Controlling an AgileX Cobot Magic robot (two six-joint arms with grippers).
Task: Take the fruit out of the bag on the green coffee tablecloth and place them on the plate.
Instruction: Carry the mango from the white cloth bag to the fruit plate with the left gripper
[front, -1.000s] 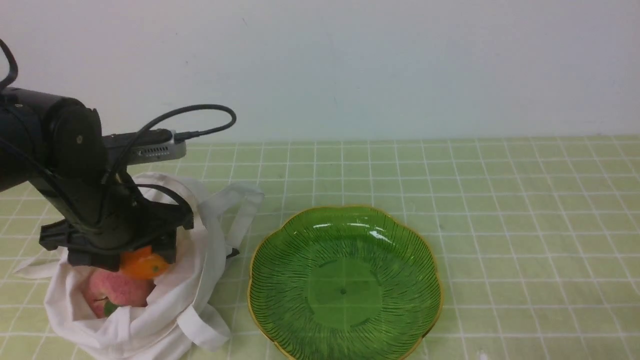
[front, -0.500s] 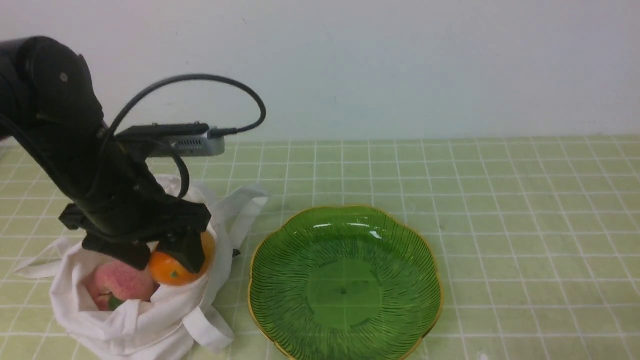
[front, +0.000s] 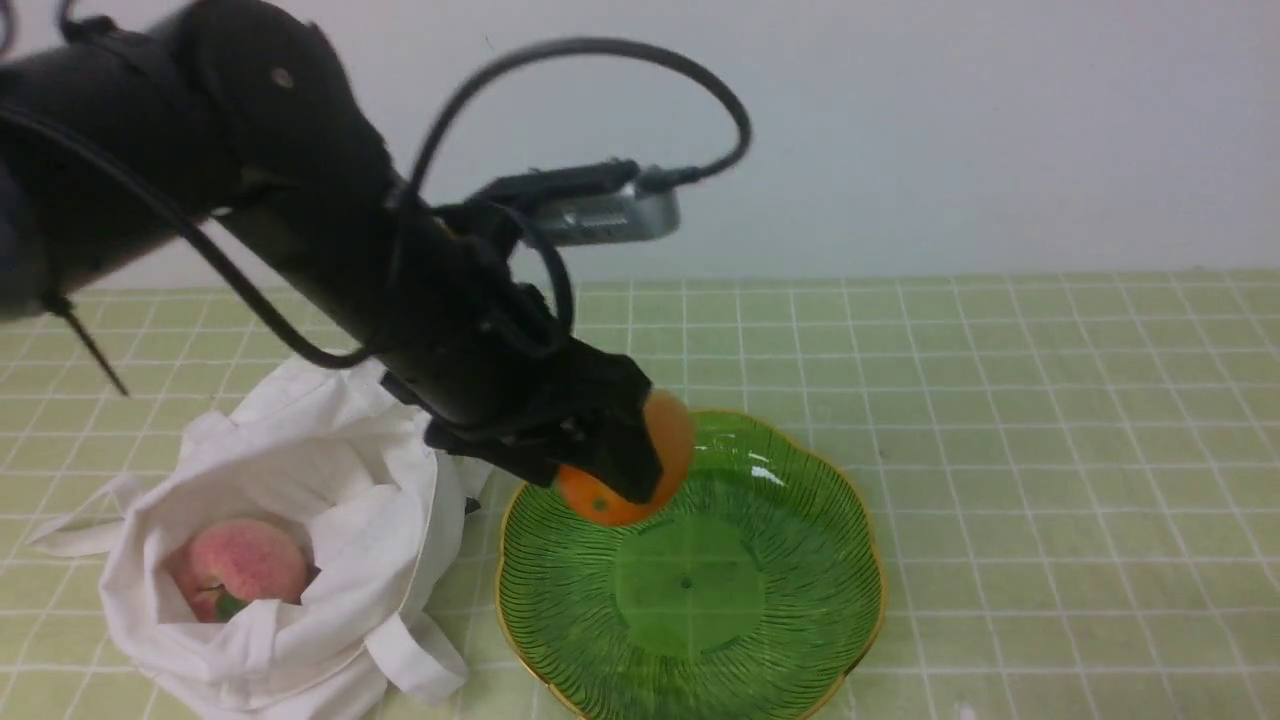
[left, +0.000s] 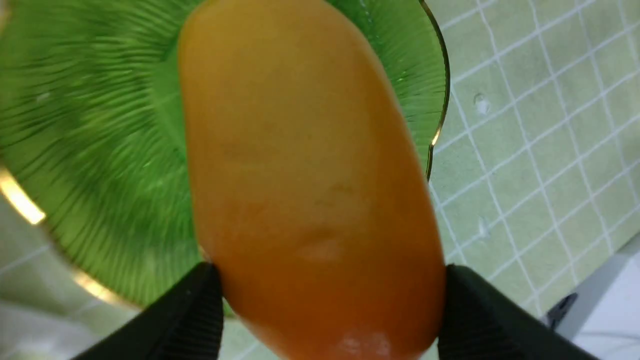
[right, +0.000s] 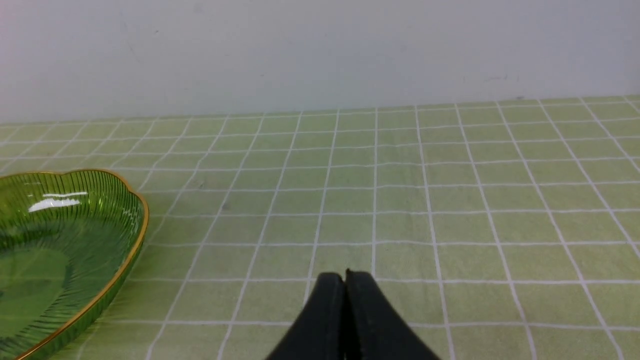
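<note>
Over the last second the left gripper (front: 625, 460) has lifted the mango (front: 600, 503) out of the bag (front: 330, 480) and carried it rightward. It now hangs over the far-left part of the plate (front: 760, 560).

At the far left of the front view, the bag slumps on the green coffee tablecloth (front: 1000, 400) with its mouth open toward the camera. One flat strap (front: 410, 655) is folded at its near-right corner, just beside the plate's rim. The peach (front: 240, 565) has stayed where it was, low in the bag, with its leaf at its near side.

The black left arm slants down from the upper left, crossing over the bag's far edge and hiding the plate's far-left rim. A silver wrist camera (front: 600, 215) rides on it, and a black cable (front: 600, 50) loops above.

The left gripper's two black fingers pinch the mango across its width. In the left wrist view one ribbed pad (left: 200, 310) presses each side of the glossy orange fruit, with the plate's green ribs and gold rim behind it. The mango hangs clear of the glass.

Right of the plate the checked cloth runs to a pale wall (front: 900, 130). The right gripper (right: 345, 285), seen only in its own wrist view, hovers low over the cloth, well right of the plate, with its fingers pressed together on nothing.
</note>
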